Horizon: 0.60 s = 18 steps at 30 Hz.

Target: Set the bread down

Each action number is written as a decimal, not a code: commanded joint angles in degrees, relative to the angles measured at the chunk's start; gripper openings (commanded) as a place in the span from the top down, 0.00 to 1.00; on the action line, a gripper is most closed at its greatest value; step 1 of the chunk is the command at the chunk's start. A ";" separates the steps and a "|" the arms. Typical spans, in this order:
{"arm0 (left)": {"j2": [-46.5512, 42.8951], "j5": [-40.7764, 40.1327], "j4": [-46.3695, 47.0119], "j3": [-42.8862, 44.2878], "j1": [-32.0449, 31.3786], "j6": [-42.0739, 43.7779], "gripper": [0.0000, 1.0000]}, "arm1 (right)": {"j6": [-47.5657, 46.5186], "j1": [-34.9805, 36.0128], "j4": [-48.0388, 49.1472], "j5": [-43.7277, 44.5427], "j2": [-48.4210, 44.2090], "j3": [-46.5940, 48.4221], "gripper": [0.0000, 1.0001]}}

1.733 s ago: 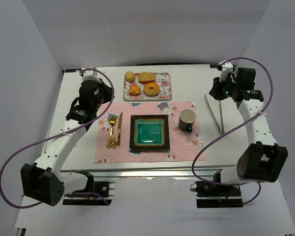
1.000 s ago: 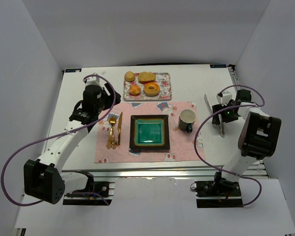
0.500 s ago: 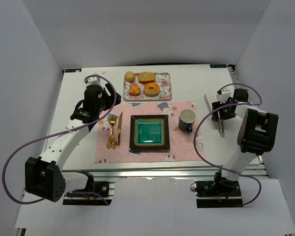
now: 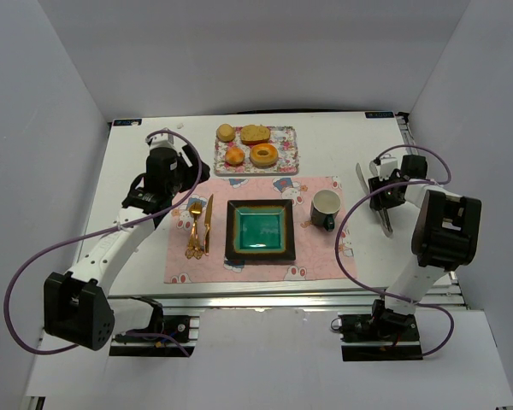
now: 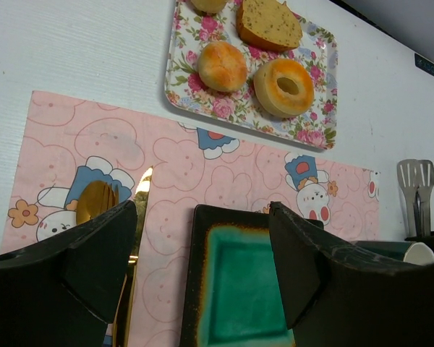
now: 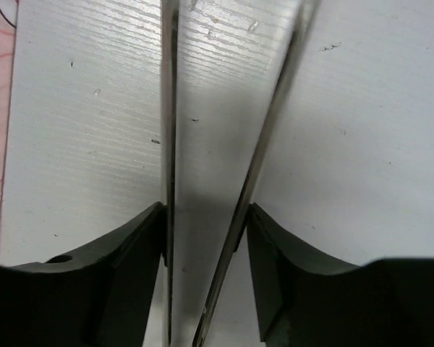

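Observation:
The bread [image 4: 234, 156] is a small round golden-orange bun lying on the flowered tray [image 4: 287, 162] at the back of the table; the left wrist view shows the bread [image 5: 222, 66] at the tray's near left. My left gripper [image 4: 191, 166] hovers open over the pink placemat, left of the tray, and the left gripper [image 5: 202, 210] has nothing between its fingers. My right gripper [image 4: 385, 193] is down at the table's right side. There the right gripper [image 6: 206, 217] presses its fingers against both arms of the metal tongs [image 6: 170, 108].
The tray also holds a ring doughnut [image 4: 263, 155], a brown slice [image 4: 256, 134] and a duller tan bun [image 4: 226, 132]. On the pink placemat [image 4: 316, 256] lie a square teal plate [image 4: 231, 229], a dark cup [image 4: 326, 207], a gold fork [image 4: 193, 229] and knife [image 4: 209, 224].
The right arm came down from the back right onto the tongs, and its fingers have closed in against the tongs' arms. The left arm has hardly moved.

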 commanded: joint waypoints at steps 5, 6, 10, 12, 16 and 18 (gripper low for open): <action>-1.66 0.41 -0.28 1.32 0.51 -0.14 0.17 | -2.20 0.06 -3.35 2.19 1.00 -1.31 0.75; -1.92 0.33 -0.37 1.40 0.51 -0.23 0.17 | -2.29 0.06 -3.61 1.32 0.30 -0.87 0.80; -2.89 -0.03 -0.46 2.01 0.69 -0.58 0.17 | -2.55 0.32 -5.63 -3.87 -5.58 3.26 0.91; -3.41 0.06 -0.19 2.19 0.69 -0.67 0.17 | -2.38 0.85 -8.70 -8.26 -6.91 8.17 0.85; -3.68 0.06 0.16 2.72 0.78 -1.02 0.17 | -2.11 4.18 -13.54 -12.58 -8.93 16.79 0.71; -3.85 0.06 0.33 2.98 0.86 -1.20 0.17 | -1.94 7.16 -14.24 -13.72 -9.37 20.13 0.65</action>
